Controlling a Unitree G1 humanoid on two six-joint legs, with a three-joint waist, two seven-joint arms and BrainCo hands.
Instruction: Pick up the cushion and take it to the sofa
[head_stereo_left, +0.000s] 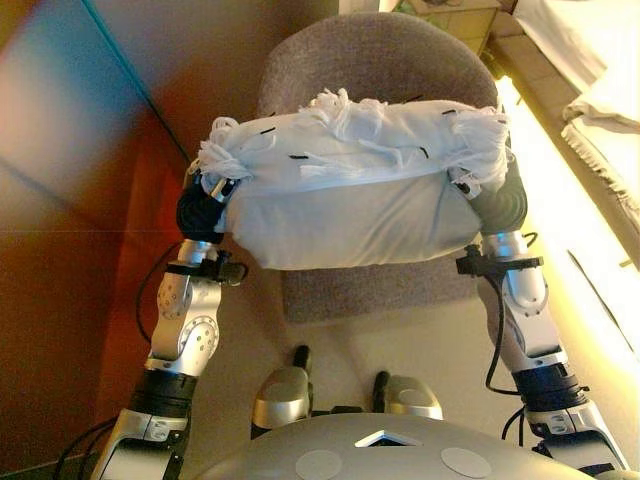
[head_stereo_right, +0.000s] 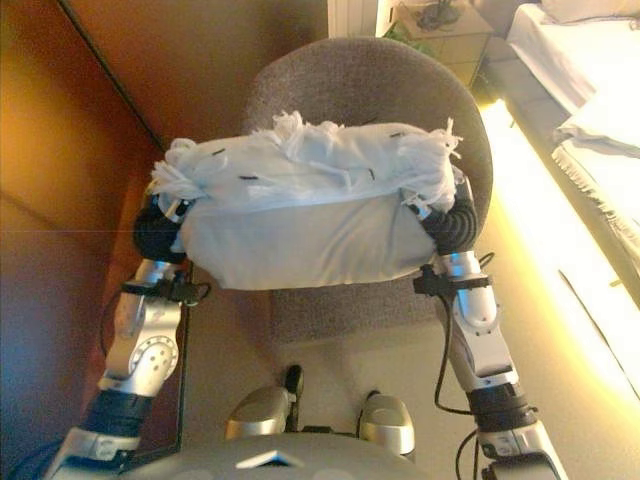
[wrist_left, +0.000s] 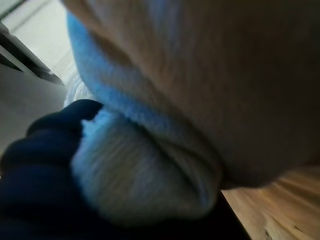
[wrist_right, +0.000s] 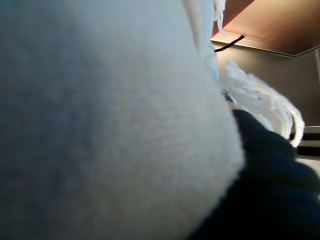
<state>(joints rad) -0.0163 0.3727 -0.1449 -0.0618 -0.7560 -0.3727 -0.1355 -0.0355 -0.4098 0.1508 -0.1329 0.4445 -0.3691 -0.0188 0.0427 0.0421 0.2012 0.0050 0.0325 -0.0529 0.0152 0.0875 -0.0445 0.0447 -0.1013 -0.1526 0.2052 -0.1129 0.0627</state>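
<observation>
Standing behind everything is the grey upholstered chair, its rounded back rising past the load and its seat showing below it; it looks like the spot the cushion is going to, though no sofa can be identified for certain in these views. To the robot's right a pale bed or couch edge runs along the brightly lit floor, and whether that is the sofa I cannot tell.

The white cushion is next in size. It hangs in the air in front of the chair, stretched level between the two arms, its fringed top edge tufted and flopping over towards the chair back. It is carried from both ends because it is wide and soft; a single grip would probably let it fold and droop.

The left robot hand sits at the cushion's left end, and only its dark ribbed cover and a metallic finger show, pressed against the cloth. The right robot hand mirrors it at the other end. In both wrist views the fabric fills the picture and bulges over the dark cover, so the fingers are mostly buried and I cannot tell whether they curl into the cushion or merely press flat against it.

Judged from this, the pick-up looks done and only lowering the cushion onto the grey seat and letting go remain.
</observation>
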